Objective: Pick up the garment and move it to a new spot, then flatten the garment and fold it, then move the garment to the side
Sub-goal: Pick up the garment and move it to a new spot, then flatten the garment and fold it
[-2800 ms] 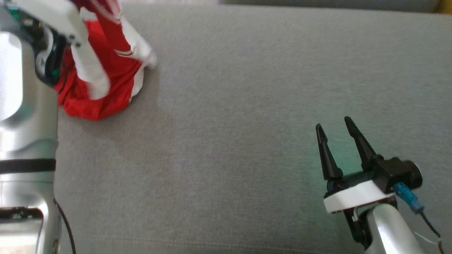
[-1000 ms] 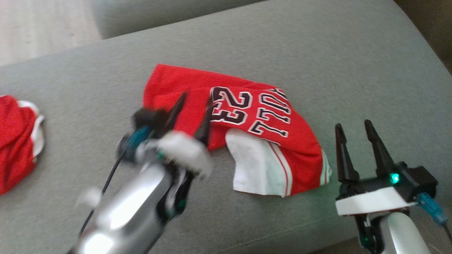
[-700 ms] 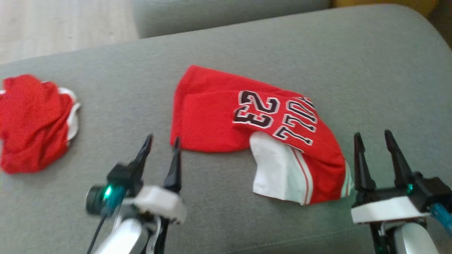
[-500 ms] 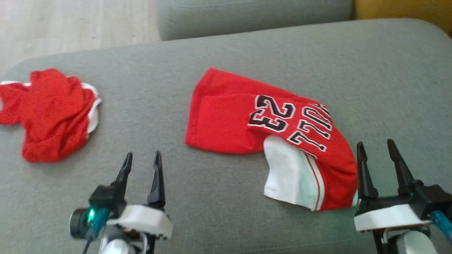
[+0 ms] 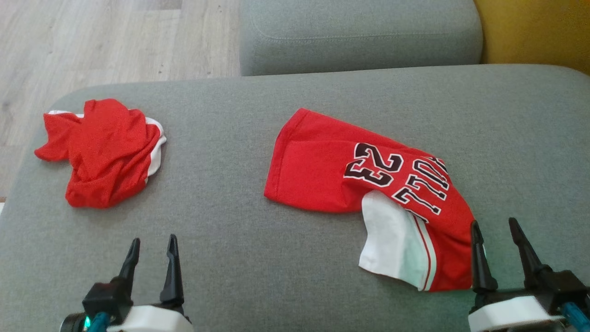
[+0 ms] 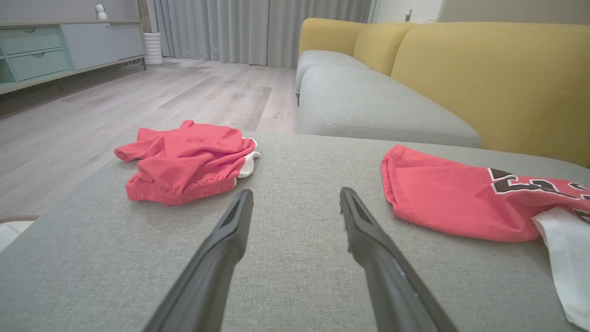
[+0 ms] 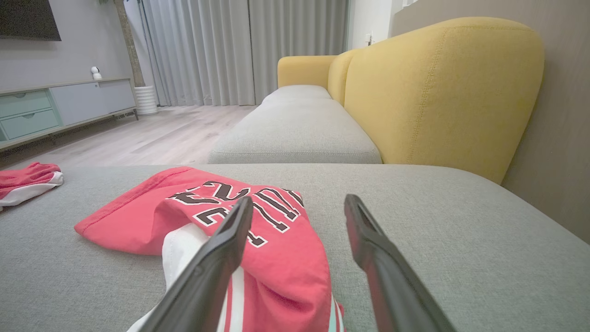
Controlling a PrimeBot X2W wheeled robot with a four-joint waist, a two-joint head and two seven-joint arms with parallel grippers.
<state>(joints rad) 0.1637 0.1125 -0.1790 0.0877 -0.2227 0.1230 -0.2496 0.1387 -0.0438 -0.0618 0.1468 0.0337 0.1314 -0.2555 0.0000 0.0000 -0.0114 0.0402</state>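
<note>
The red jersey (image 5: 350,180) lies on a grey sofa cushion (image 5: 230,240). It is rumpled and partly doubled over. Its black-and-white "23" and lettering face up, and a white panel with a red stripe is turned out at the end nearest the robot. The right tool (image 5: 493,223) sits just beside that near end with its two dark fingers spread apart and nothing between them. In the right wrist view one finger crosses in front of the jersey's white and red edge, but I cannot tell whether it touches the cloth. The left tool (image 5: 153,242) is well to the left of the jersey, low over bare cushion, its fingers likewise apart and empty. Farther left of the jersey, well apart from it, a crumpled red garment (image 5: 103,150) with white trim sits near the cushion's edge. Beyond the jersey is a second grey seat cushion (image 5: 359,37), with a yellow backrest (image 7: 438,92) to its right and pale wood floor (image 5: 115,41) to its left.
</note>
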